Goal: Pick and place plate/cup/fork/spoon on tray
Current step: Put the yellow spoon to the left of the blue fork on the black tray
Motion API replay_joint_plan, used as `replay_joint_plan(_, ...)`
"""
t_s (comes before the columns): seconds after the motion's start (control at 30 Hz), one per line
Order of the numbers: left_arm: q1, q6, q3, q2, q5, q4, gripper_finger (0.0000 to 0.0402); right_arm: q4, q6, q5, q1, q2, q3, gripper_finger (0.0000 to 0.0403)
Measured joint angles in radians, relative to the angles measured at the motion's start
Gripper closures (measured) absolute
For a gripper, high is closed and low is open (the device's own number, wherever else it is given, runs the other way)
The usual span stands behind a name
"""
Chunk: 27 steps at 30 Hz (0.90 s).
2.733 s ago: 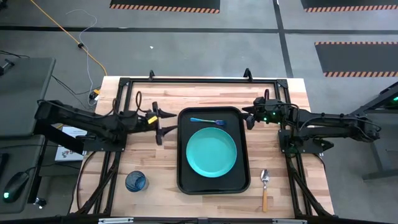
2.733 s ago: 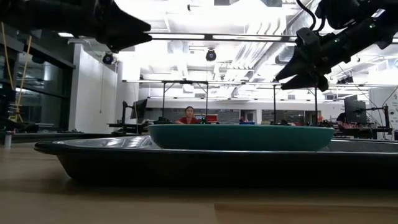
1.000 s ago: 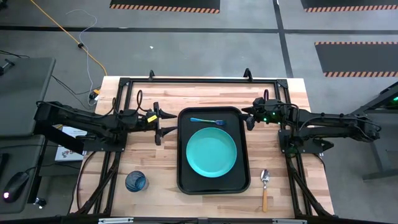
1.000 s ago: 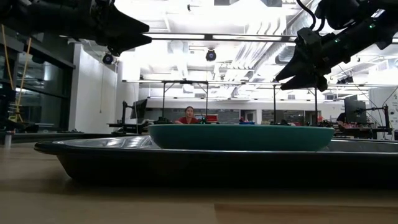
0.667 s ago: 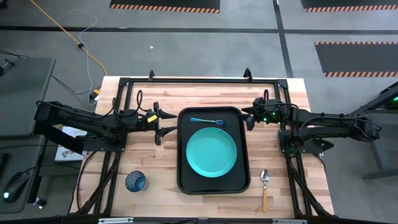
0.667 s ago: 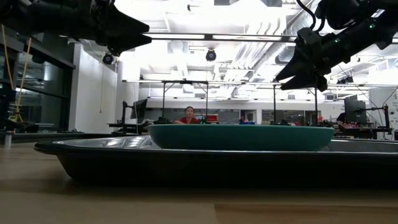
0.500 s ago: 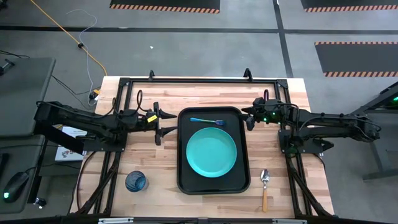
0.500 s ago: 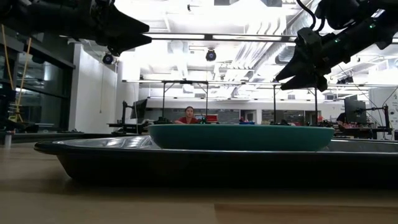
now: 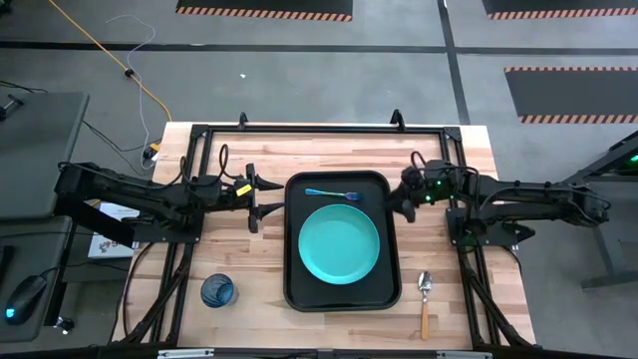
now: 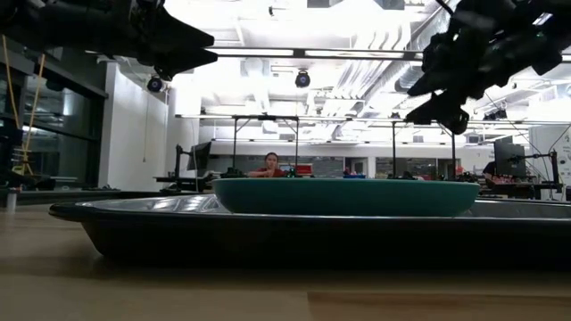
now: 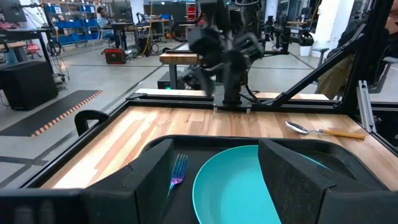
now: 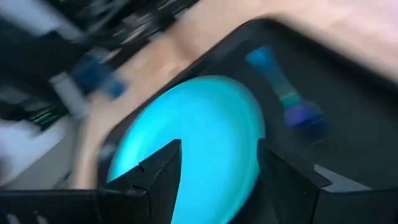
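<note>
Teal plate and fork sit on tray; right gripper, open and empty, likely heads next for spoon on bench.

The wooden table carried three things directly — the black tray at its middle, the dark blue cup toward the left front, the spoon just right of the tray.
</note>
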Motion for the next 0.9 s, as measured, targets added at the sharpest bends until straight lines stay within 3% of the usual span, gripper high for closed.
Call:
replay_joint_plan(0.1, 0.000, 0.000, 0.000, 0.000, 0.000, 0.000, 0.0178, 0.000, 0.065, -0.093, 0.053, 0.000, 0.000, 0.0201)
replay_joint_plan(0.27, 0.000, -0.015, 0.000, 0.000, 0.000, 0.000, 0.0178, -0.020, 0.166, -0.109, 0.212, 0.000, 0.000, 0.0201)
replay_joint_plan(0.6, -0.001, -0.018, 0.000, 0.000, 0.000, 0.000, 0.0178, -0.243, 0.433, 0.059, 0.513, 0.000, 0.000, 0.0201)
replay_joint_plan(0.9, -0.001, -0.018, 0.000, 0.000, 0.000, 0.000, 0.0178, -0.319, 0.553, 0.123, 0.629, 0.000, 0.000, 0.0201)
